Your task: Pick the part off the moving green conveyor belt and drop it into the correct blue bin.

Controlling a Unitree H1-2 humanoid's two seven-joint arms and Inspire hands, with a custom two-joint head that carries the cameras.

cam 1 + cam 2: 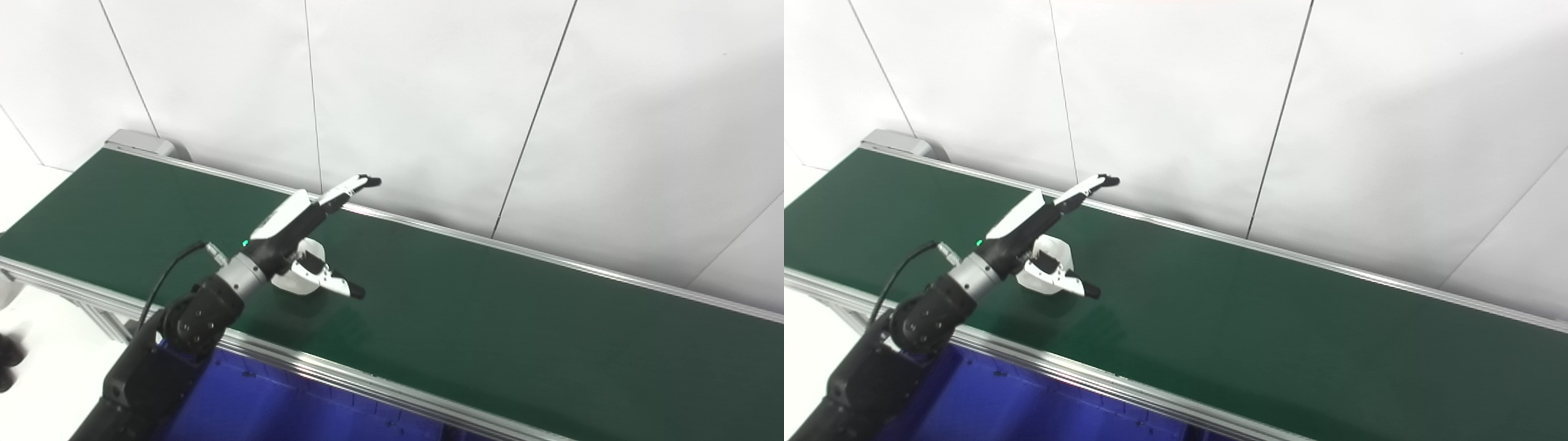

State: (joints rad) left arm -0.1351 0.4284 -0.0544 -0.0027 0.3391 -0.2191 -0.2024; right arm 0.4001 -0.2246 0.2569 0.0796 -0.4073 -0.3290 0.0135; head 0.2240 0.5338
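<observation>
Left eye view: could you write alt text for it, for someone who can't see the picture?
A robot's left hand reaches over a green conveyor belt, fingers spread open above a small white part on the belt. A blue bin sits below the belt's near edge, and white wall panels stand behind. No right hand appears.

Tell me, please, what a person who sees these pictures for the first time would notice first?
The eye goes first to the left hand, black and white, stretched out over the long green conveyor belt with its fingers spread apart. Under its palm a white part shows on the belt, partly hidden; whether the hand touches it cannot be told. At the bottom edge, before the belt's metal rail, sits a blue bin.
</observation>
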